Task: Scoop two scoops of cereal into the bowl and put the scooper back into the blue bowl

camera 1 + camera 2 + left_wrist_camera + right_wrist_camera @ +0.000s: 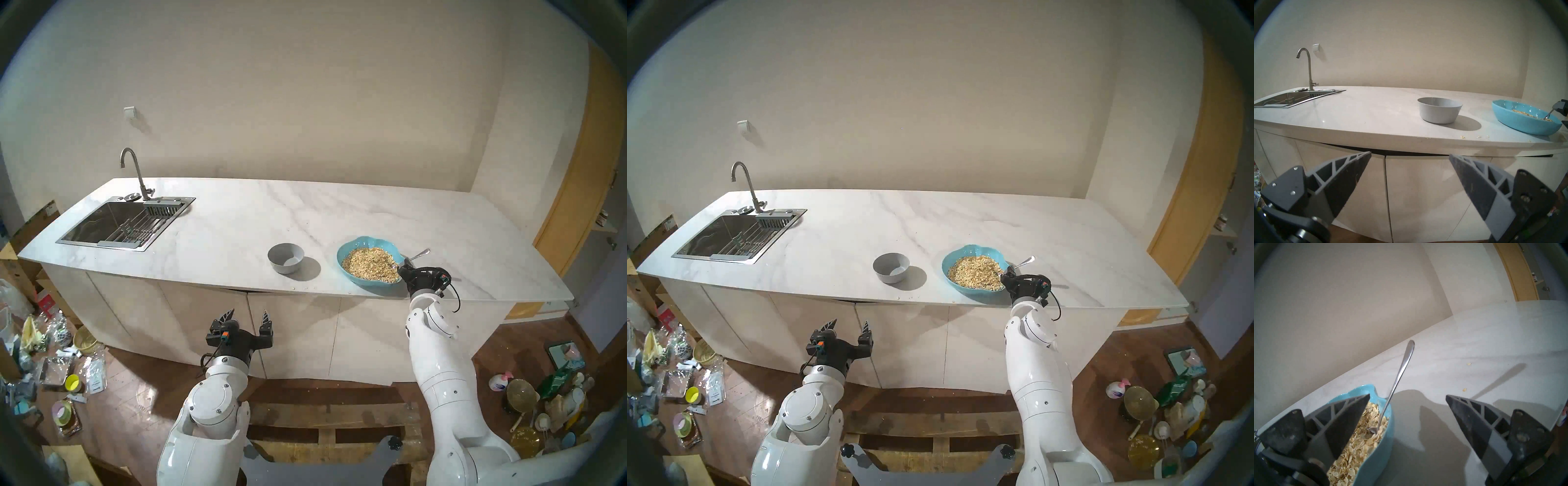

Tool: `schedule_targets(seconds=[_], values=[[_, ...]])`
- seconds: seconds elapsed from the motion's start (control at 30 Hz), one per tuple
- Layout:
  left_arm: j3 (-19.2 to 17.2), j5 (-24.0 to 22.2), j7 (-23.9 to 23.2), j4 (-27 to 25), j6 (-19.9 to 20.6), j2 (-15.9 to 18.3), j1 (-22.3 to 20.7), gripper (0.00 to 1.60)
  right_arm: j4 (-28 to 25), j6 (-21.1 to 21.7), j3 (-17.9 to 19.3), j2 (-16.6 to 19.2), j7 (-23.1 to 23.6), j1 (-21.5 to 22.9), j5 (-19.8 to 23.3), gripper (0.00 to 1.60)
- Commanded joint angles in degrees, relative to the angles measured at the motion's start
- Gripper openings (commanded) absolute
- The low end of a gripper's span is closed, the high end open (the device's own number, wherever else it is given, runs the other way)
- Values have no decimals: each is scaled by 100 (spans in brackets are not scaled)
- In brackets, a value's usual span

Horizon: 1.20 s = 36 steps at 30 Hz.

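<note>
A plain beige wall (305, 101) backs the whole scene, and a wooden door frame (576, 169) stands at the far right. Below them runs a long white marble counter (271, 217) on pale cabinets, over a dark wood floor (142, 390) with clutter heaped at both ends. A steel sink (112, 225) with a curved tap (134, 169) is set into the counter's left end.

Toward the right front of the counter sits the blue bowl (356, 246), wide and scalloped, holding a heap of cereal (369, 264). The small grey bowl (285, 258) stands apart to its left, with nothing visible inside it. The spoon (1400, 373) leans on the blue bowl's right rim, head buried in the flakes and handle sticking out over the counter. A few stray flakes (1462, 136) lie near the counter's front edge.

The right gripper (403, 268) hovers at the blue bowl's right edge, just in front of the spoon, with its jaws spread wide and nothing between them; one finger overlaps the bowl in the wrist view. The left gripper (246, 320) hangs in front of the counter, a little above its top, facing forward, jaws also wide apart and empty.
</note>
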Motion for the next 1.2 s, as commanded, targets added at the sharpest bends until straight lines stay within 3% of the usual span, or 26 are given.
schedule_targets(seconds=[0.0,0.63,1.17], values=[[16,-6,-20,-140,-34,1,-28,160,-96,-106,-12,84,70,306,-14,160],[16,-8,-22,-147,-32,3,-25,160,170,-167,97,256,138,583,133,160],[16,-8,-22,-147,-31,3,-24,160,306,-53,198,156,254,672,425,160]])
